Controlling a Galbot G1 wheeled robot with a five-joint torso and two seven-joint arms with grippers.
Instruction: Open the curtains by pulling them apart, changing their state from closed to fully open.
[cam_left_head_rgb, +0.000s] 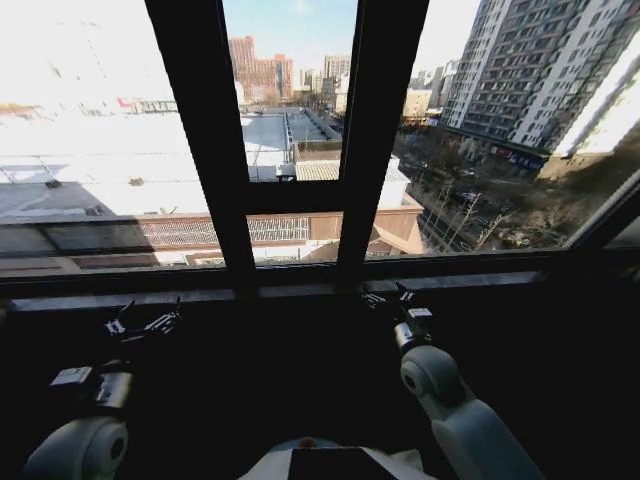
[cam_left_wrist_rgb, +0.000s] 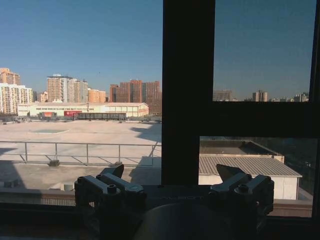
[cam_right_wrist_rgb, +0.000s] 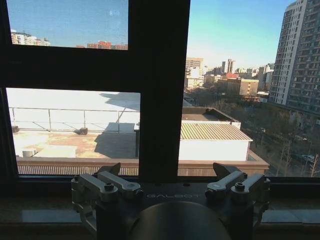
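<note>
The curtains are out of view; the window in front of me stands bare, with the city outside. My left gripper hangs low in front of the sill, left of centre. Seen from the left wrist, the left gripper is open with nothing between its fingers. My right gripper is close to the sill, near the foot of the right black bar. In the right wrist view, the right gripper is also open and empty, facing the glass.
Two thick black vertical window bars and a crossbar divide the glass. A dark sill runs across just beyond both grippers. The wall below it is in deep shadow.
</note>
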